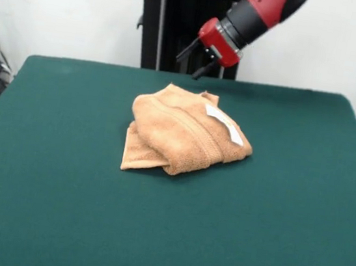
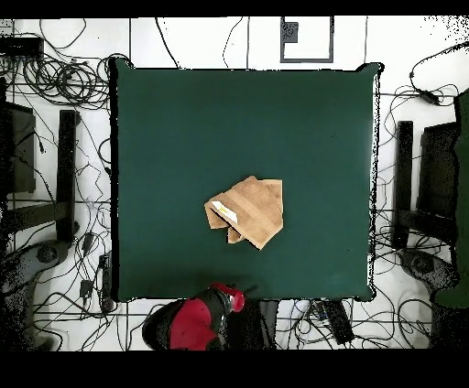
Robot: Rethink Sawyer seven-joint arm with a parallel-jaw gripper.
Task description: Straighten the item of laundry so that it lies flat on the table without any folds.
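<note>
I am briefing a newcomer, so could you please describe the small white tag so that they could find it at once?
Start at the green table; near its middle lies a folded orange-tan towel. On the towel's upper layer, toward its right in the front view, is the tag, a narrow slanted strip and the only white thing on the cloth.

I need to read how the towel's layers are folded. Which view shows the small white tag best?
The front view: the white tag lies plainly on top of the bunched towel, its long strip shape clear. The overhead view shows it only as a small pale patch near the towel's edge.
</note>
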